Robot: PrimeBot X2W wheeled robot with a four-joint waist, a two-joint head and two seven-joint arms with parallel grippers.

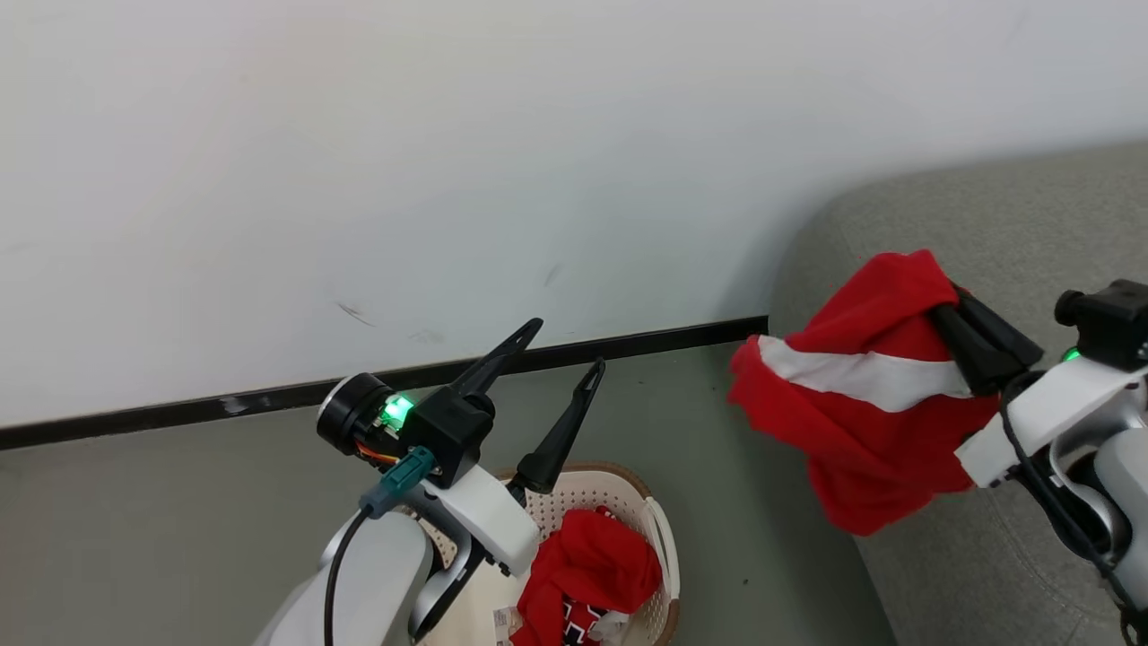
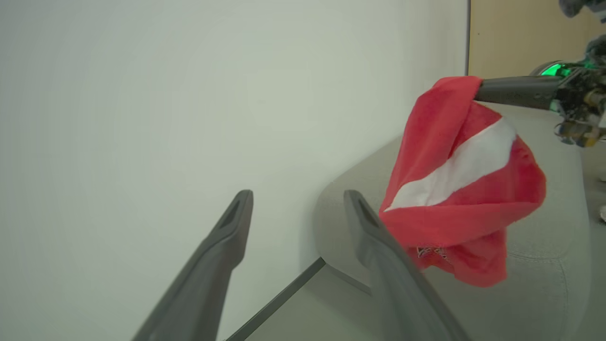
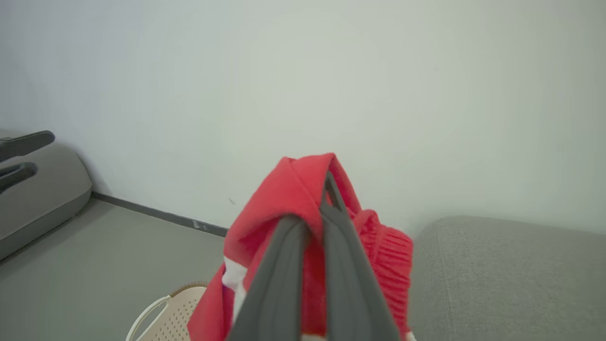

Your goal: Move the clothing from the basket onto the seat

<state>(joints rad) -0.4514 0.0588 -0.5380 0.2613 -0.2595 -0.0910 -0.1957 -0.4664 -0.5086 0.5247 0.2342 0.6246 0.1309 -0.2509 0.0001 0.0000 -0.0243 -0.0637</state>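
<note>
Pinching soft, bunched red clothing point(image 1: 861, 440): rt fingers point(image 1: 976, 348).

Left pincer point(image 1: 566, 344) raised, fingers spread wide, right pincer point(image 1: 958, 316) clamped tight

The fingers point(image 3: 279, 279) pinch the clothing point(image 3: 284, 194), hanging between the basket point(image 3: 180, 312) and the seat point(image 3: 497, 274).
</note>
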